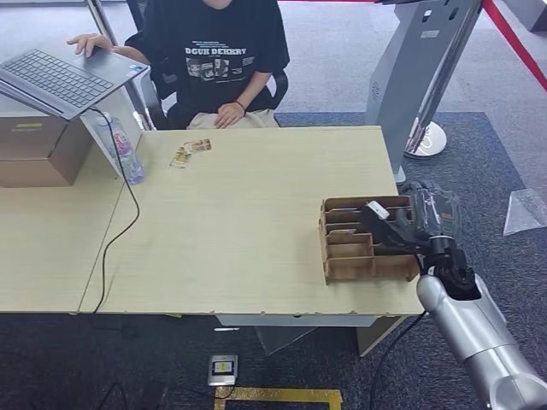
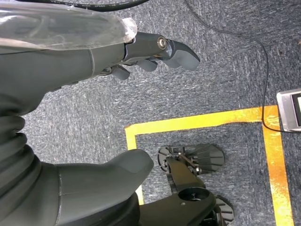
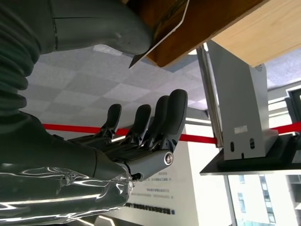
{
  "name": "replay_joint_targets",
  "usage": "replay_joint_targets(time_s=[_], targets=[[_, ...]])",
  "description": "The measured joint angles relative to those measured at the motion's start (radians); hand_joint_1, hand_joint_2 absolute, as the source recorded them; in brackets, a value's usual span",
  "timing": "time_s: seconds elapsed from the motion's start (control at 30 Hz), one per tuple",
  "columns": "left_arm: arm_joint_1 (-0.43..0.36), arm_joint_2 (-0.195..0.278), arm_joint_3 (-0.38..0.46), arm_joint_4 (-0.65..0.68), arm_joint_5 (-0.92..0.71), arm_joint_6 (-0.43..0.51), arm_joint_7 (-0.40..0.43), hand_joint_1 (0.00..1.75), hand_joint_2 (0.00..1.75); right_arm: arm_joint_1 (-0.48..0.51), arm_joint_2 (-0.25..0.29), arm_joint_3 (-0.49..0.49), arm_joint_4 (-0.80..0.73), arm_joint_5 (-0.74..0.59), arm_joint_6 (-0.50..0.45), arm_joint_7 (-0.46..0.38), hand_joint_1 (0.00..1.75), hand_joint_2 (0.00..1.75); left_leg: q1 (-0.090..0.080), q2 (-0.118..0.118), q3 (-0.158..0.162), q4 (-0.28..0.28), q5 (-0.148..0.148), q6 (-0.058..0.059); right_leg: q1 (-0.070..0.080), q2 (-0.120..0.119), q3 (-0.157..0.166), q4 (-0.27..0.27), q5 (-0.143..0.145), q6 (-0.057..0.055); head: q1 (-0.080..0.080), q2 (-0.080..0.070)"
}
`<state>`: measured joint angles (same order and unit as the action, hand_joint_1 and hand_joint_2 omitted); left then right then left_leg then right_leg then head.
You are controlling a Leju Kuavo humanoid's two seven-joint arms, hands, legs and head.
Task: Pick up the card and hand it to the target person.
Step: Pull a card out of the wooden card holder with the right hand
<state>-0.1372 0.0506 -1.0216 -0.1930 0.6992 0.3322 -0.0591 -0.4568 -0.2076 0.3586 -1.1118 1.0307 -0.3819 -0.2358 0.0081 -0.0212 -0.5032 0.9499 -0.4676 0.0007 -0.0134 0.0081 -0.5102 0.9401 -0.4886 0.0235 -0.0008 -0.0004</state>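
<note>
Reaching over the bench (image 1: 258, 248) edge into a slotted wooden rack (image 1: 342, 248), right hand (image 1: 403, 226) at a white card (image 1: 378, 209), thumb against the card's edge, fingers (image 3: 156, 122) spread away, grip not yet certain. Hanging idle above carpet, left hand (image 2: 106, 56), fingers apart, nothing held. Seated across, waiting, person (image 1: 216, 51) in black shirt.

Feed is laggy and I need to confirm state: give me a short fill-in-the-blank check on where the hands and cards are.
1. The right hand is at the wooden ____ on the table's right end.
2. The left hand hangs above the ____ with yellow tape.
3. The loose cards lie on the table in front of the seated ____.

Missing: card rack; carpet; person
</note>
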Motion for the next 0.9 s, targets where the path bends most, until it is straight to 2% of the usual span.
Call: replay_joint_targets(time_s=[0.33, 0.57, 0.9], targets=[[0.001, -0.001, 0.000, 0.000, 0.001, 0.002, 0.000, 0.00, 1.75, -0.004, 0.000, 0.009, 0.012, 0.003, 0.001, 0.003, 0.86, 1.75, 0.000, 0.000, 0.000, 0.000, 0.000, 0.000, 0.000, 0.000, 0.000, 0.000, 0.000, 0.000, 0.000, 0.000], [0.002, -0.001, 0.000, 0.000, 0.002, 0.003, 0.000, 0.00, 1.75, -0.005, 0.000, 0.018, 0.014, 0.018, 0.007, 0.019, 1.01, 1.75, 0.000, 0.000, 0.000, 0.000, 0.000, 0.000, 0.000, 0.000, 0.000, 0.000, 0.000, 0.000, 0.000, 0.000], [0.002, -0.001, 0.000, 0.000, 0.002, 0.003, 0.000, 0.00, 1.75, -0.006, 0.000, 0.025, 0.015, 0.032, 0.012, 0.036, 1.02, 1.75, 0.000, 0.000, 0.000, 0.000, 0.000, 0.000, 0.000, 0.000, 0.000, 0.000, 0.000, 0.000, 0.000, 0.000]])
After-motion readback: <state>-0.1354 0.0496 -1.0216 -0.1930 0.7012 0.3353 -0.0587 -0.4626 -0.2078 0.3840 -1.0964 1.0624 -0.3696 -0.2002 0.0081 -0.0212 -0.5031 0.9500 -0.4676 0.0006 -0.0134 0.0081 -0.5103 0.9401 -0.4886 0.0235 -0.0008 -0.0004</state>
